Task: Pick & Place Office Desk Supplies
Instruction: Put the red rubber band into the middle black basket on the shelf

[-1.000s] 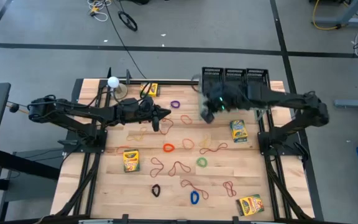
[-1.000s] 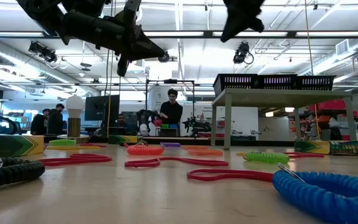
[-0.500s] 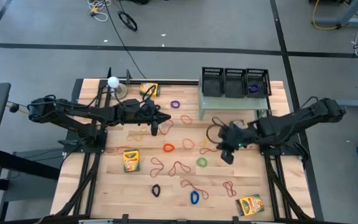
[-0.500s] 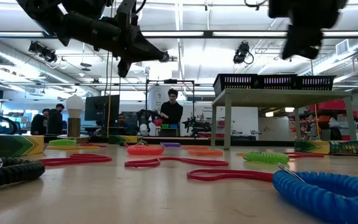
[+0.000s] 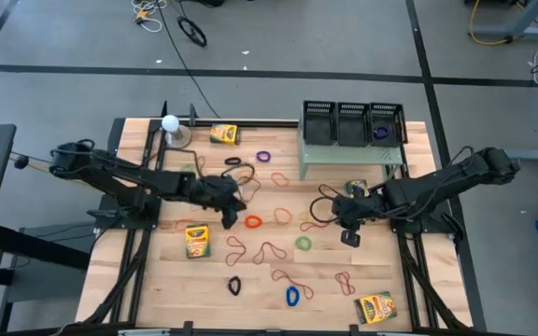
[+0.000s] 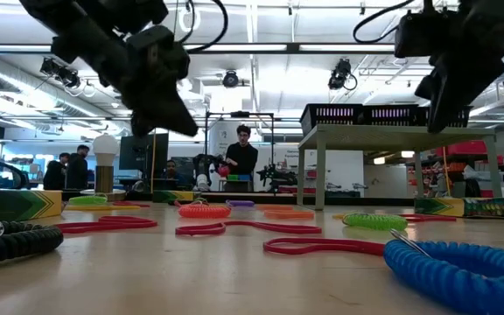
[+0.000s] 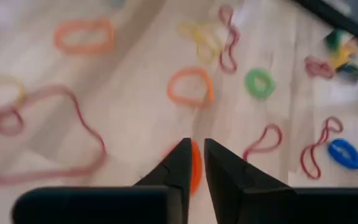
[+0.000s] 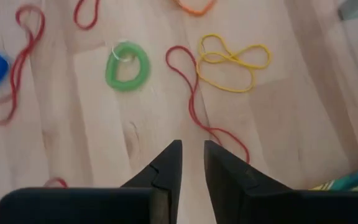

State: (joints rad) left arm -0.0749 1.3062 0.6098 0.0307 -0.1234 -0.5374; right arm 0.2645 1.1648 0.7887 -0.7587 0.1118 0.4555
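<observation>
Several rubber bands lie loose on the wooden table (image 5: 157,271). My left gripper (image 7: 194,160) hovers slanting down just left of an orange band (image 5: 252,222), which shows partly behind its fingertips (image 7: 195,171); the fingers stand slightly open and hold nothing. My right gripper (image 8: 192,155) hangs pointing down over bare wood, slightly open, beside a long red band (image 8: 194,102), with a green band (image 8: 127,65) and a yellow band (image 8: 232,57) farther off. Crayon boxes (image 5: 197,241) (image 5: 224,134) (image 5: 375,307) lie flat on the table. Black mesh trays (image 5: 353,122) sit on a pale green shelf.
A white ball on a stand (image 5: 170,123) is at the far left. The shelf (image 5: 344,154) stands at the far right, and another crayon box (image 5: 359,189) lies partly under my right arm. Bare wood shows along the table's left side. People stand in the room beyond (image 6: 241,157).
My right gripper has come away from the mesh trays toward the table's near edge and down, stopping over the bands at the middle right. My left gripper has tipped downward and sunk toward the near edge, close to the orange band.
</observation>
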